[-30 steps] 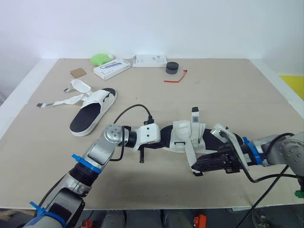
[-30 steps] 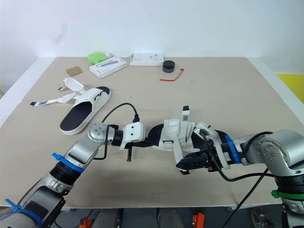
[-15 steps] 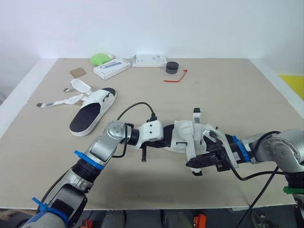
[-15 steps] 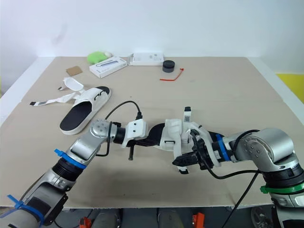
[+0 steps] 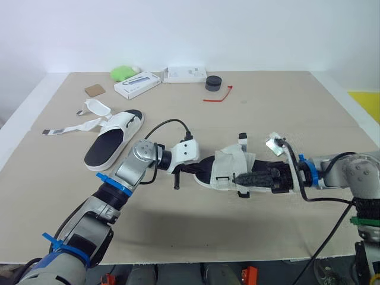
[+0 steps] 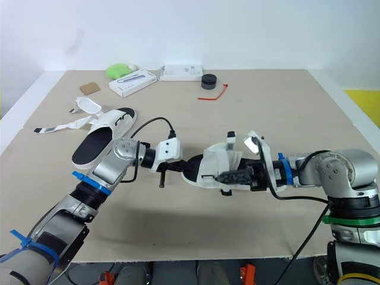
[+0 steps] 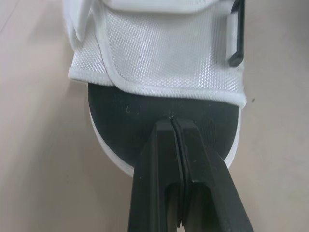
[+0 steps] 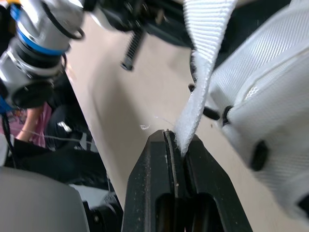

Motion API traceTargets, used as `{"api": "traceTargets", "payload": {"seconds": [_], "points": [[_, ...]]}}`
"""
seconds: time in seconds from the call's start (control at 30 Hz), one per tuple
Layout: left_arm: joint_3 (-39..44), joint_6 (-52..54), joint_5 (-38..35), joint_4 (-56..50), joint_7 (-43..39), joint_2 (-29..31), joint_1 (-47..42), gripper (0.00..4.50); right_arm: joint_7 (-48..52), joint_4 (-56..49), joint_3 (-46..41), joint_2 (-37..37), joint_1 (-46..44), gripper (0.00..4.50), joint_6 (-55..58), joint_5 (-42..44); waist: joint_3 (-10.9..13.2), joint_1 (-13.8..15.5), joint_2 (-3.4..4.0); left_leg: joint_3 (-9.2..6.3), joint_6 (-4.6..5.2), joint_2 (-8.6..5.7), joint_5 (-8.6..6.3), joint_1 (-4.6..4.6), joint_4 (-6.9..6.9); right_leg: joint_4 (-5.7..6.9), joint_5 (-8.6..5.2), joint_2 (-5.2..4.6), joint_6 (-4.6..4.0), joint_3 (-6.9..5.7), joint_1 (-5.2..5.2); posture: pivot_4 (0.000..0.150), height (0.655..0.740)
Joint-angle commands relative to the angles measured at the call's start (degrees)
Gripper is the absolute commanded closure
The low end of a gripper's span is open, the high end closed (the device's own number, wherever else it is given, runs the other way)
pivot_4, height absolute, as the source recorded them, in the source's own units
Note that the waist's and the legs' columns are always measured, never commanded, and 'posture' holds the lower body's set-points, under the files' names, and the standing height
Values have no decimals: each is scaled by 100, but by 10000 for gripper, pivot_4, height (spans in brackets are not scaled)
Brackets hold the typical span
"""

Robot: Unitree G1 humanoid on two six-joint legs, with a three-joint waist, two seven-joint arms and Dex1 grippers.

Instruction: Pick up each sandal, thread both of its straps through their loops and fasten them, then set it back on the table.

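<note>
- Sandal [image 5: 228, 172] near the middle of the desk [image 5: 285, 113], between both grippers; white mesh upper, black footbed.
- Second sandal [image 5: 110, 142] well apart, far left on the desk, straps loose and spread flat.
- Left gripper [image 7: 172, 121] pressed together, tips touching the black footbed at one end of the sole.
- Right gripper [image 8: 176, 137] pinching a white strap [image 8: 205, 58] just beside the mesh upper.

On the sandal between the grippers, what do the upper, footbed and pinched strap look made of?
The upper looks like white woven mesh, matte, with a fine grid texture and piped edge. The footbed seems black foam or rubber, smooth and dull, white-rimmed. The strap is white webbing, ribbed weave, fuzzy end.
</note>
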Motion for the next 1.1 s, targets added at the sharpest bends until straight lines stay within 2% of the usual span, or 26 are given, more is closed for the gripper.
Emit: {"api": "traceTargets", "payload": {"seconds": [0.03, 0.27, 0.4, 0.73, 0.87, 1.1], "points": [[-131, -113, 90, 62, -117, -39, 122, 45000, -318, 459, -550, 278, -492, 44534, 150, 67, -1, 0, 1, 0, 0, 0, 0, 1, 1, 0, 1, 0, 0, 0, 2, 1500, 7400], [-211, -63, 135, -295, -213, -29, 384, 45000, -1368, 1445, -733, 1080, -1495, 44534, 462, -232, -2, -4, 6, -1, -1, 1, 1, 3, -1, 1, 2, 0, -1, 0, 2, 1500, 7400], [-226, -58, 176, -392, -195, -5, 457, 45000, -1920, 1894, -605, 1333, -1657, 44534, 462, -419, -3, 5, 7, -2, 0, 1, 0, 1, -5, 1, 1, 1, -3, 0, 2, 1500, 7400], [-305, -262, 391, -399, -102, 90, 610, 45000, -2285, 2072, -131, 1236, -1521, 44534, 462, -145, -7, -5, 12, -4, 5, 0, -3, 4, -6, 3, -3, 3, -4, 0, 4, 1500, 7400], [-454, -740, 695, -92, -28, 180, 564, 45000, -2458, 2104, 68, 1187, -1501, 44534, 462, 223, -9, -8, 16, -5, 5, 0, -3, 5, -6, 3, -2, 3, -4, 0, 5, 1500, 7400], [-436, -870, 663, 259, -18, 63, 537, 45000, -2730, 2069, 186, 981, -1465, 44534, 462, 923, -13, -9, 22, -5, 10, 1, 0, 10, 0, 3, 3, 3, -3, 0, 11, 1500, 7400]]}}
